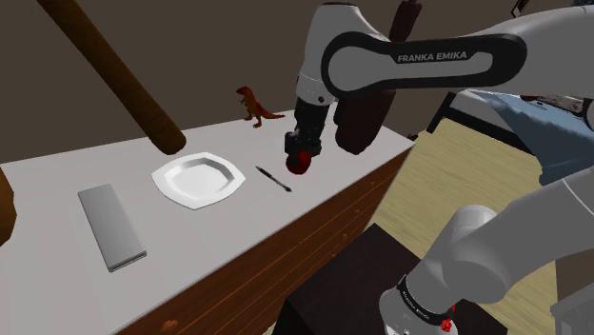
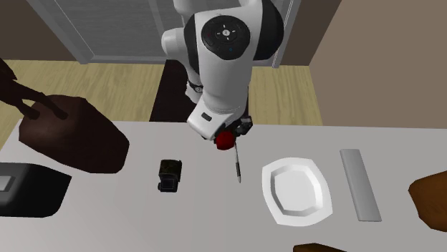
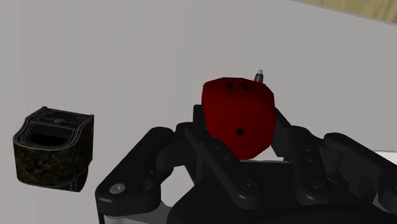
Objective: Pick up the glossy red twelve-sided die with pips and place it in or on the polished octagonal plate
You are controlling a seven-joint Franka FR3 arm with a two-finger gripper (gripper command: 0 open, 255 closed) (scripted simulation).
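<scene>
Here the gripper clenches the red die at the shoulder view's centre, right of the white plate and the thin black pen

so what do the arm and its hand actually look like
The arm has smooth, rounded white shells with dark joints. One dark band carries white FRANKA EMIKA lettering, and one joint ends in a round black cap with small marks. The hand is all black, with two angular fingers and small round screw heads on its linkages.
</scene>
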